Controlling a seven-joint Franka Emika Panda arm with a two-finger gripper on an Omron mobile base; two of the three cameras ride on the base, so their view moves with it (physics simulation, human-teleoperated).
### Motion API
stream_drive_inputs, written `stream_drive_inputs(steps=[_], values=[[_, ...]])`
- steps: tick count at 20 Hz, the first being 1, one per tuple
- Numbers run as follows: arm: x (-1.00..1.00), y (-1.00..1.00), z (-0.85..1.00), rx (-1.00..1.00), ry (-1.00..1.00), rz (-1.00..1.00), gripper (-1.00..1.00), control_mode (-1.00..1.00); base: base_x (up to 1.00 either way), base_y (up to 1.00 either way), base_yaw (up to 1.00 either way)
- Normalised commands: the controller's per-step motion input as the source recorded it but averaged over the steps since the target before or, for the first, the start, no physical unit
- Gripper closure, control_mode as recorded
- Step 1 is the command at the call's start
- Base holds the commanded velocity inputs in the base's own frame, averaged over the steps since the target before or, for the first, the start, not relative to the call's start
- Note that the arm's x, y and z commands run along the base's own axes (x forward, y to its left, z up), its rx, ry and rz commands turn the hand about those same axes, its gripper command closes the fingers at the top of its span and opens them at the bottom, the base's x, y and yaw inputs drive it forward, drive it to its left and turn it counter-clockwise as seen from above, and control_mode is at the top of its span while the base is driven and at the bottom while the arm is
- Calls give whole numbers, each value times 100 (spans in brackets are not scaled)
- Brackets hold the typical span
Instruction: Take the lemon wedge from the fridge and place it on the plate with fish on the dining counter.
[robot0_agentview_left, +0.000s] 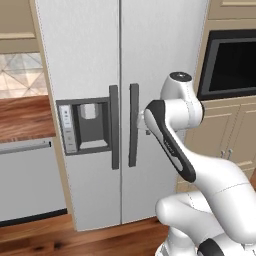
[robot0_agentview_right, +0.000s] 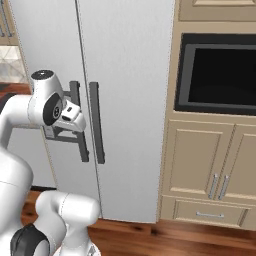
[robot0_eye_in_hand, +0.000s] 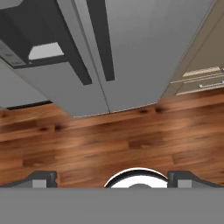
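claw (robot0_eye_in_hand: 112, 178) hanging open, gripping nothing.
ahead of it, the fridge (robot0_agentview_left: 150, 60) doors are standing closed, handles (robot0_agentview_right: 96, 122) just beside.

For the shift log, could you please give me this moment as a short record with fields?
fridge: both doors shut
handles: two dark vertical bars at the door seam; right handle, left handle
dispenser: recess in the left door
gripper: open, holding nothing, pointing down at the wood floor in front of the fridge
arm: raised in front of the right door, close to the handles
task state: fridge not yet opened
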Motion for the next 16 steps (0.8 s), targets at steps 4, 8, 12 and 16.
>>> stream_drive_inputs(steps=[4,8,12,16], values=[[0,8,0,0,0,0,-100,-100,-2,8,0],[-1,5,0,0,-2,0,-100,-100,0,0,0],[35,21,12,-3,-25,-2,-100,-100,0,0,0],[44,0,20,0,-38,1,-100,-100,0,0,0]])
